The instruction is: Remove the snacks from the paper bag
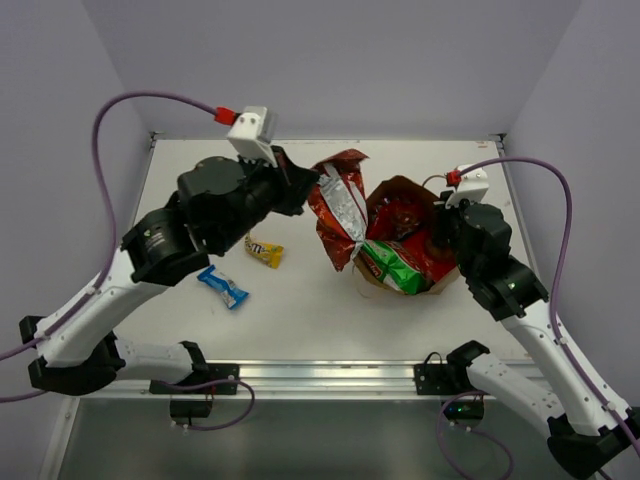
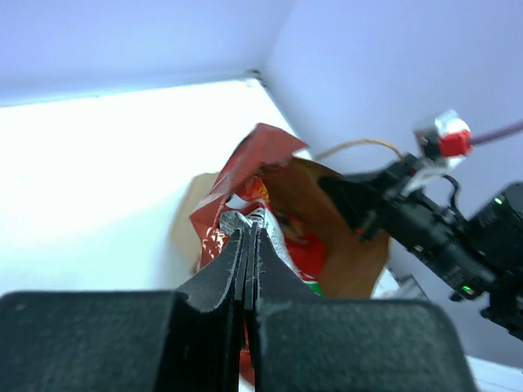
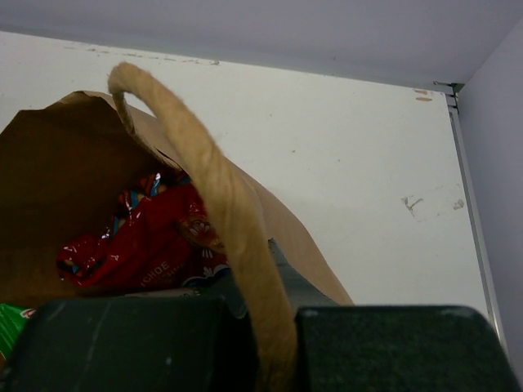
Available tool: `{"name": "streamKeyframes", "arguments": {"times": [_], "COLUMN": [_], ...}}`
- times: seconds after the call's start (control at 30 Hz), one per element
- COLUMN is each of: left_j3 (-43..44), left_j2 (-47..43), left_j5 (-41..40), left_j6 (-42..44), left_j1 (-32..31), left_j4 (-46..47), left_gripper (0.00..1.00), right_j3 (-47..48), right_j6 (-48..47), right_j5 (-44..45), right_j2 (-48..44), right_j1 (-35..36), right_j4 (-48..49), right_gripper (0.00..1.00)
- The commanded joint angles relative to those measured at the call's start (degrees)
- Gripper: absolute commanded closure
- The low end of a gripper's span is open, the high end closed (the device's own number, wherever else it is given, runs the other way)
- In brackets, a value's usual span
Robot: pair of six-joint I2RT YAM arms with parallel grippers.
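Left end effector (image 2: 248,234) nips a shiny red chip bag (image 2: 255,151) by its edge — may slip. Right end effector (image 3: 265,314) clamps the brown paper bag (image 3: 57,180) handle.

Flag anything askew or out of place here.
The paper bag is slumped open rather than upright, a green packet poking over its near rim. A red chip bag, pinched by the left fingers, hangs crumpled beside it.

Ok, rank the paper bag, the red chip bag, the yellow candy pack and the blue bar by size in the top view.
1. paper bag
2. red chip bag, possibly nearer the camera, so it may look oversized
3. blue bar
4. yellow candy pack
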Motion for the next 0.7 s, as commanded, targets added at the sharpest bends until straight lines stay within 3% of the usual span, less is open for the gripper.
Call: {"name": "streamKeyframes", "arguments": {"times": [0.0,0.03,0.2,0.33,0.67], "left_j3": [2.84,2.84,1.44,-1.98,-11.39], "left_j2": [-3.48,-3.76,-3.59,-0.6,13.45], "left_j5": [-5.84,-5.93,-9.09,-9.01,8.56], "left_j6": [3.82,4.17,9.62,13.05,12.8], "left_j1": [4.64,7.96,12.3,15.63,23.19], "left_j4": [-10.02,-11.95,-11.71,-5.14,17.99], "left_gripper": [1.0,1.0,1.0,1.0,1.0], "right_j3": [0.08,0.17,0.96,0.96,-2.2], "right_j6": [0.0,0.0,-0.7,-0.97,-1.41], "right_j5": [1.59,1.5,0.88,-0.35,-2.37], "right_j2": [-0.82,-0.82,-1.09,-1.26,-2.14], "right_j1": [0.01,0.09,0.1,0.09,0.1], "right_j4": [0.73,0.73,0.11,0.11,3.18], "right_gripper": [1.0,1.0,1.0,1.0,1.0]}}
